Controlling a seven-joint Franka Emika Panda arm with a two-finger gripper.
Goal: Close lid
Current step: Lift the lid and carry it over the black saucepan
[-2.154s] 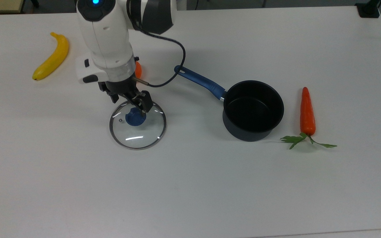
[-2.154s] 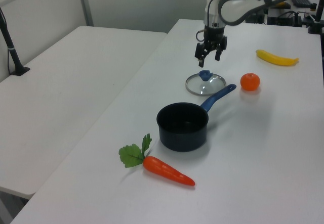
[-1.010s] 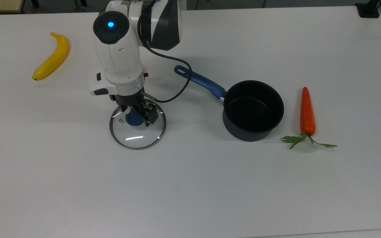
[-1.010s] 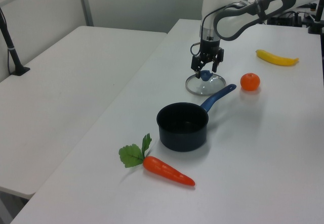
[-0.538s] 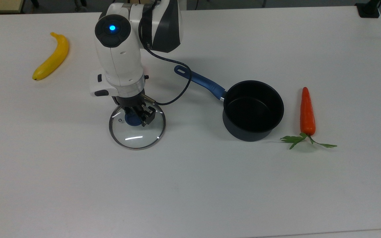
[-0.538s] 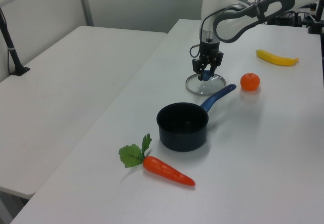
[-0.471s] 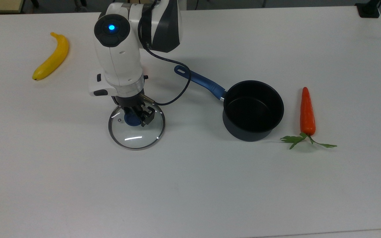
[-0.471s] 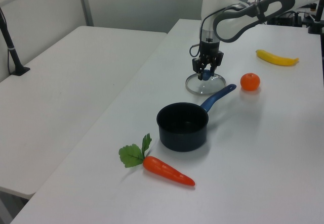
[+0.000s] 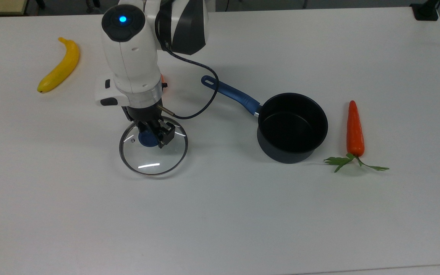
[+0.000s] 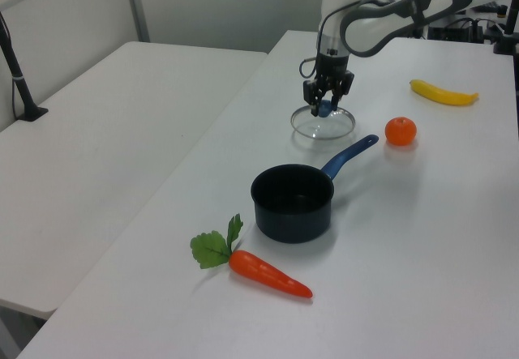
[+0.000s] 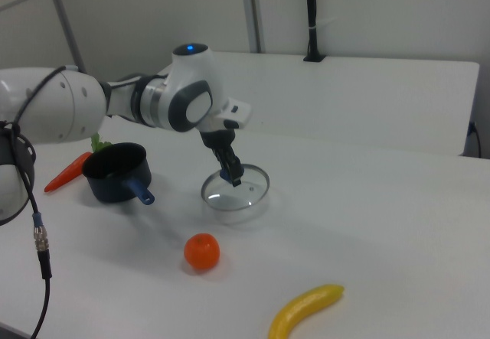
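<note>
The lid [image 9: 152,157] is clear glass with a metal rim and a blue knob [image 9: 146,139]. My gripper [image 9: 150,136] is shut on that knob from above. The lid [image 10: 323,126] hangs a little above the table, roughly level. It shows again in the right view [image 11: 237,194] under the gripper [image 11: 230,174], with its shadow on the table below. The black saucepan [image 9: 292,126] with a blue handle [image 9: 230,94] stands open on the table, well off to the top view's right of the lid. In the left view the saucepan [image 10: 293,203] sits nearer the camera than the gripper [image 10: 324,104].
A banana [image 9: 59,65] lies at the top view's far left. An orange [image 10: 401,130] sits beside the pan handle, behind the arm in the top view. A carrot [image 9: 355,130] with green leaves lies on the top view's right of the saucepan. The white table [image 9: 220,221] spreads wide toward the front.
The gripper came down over the knob and shut on it. The lid has since left the table and shifted slightly toward the top view's left.
</note>
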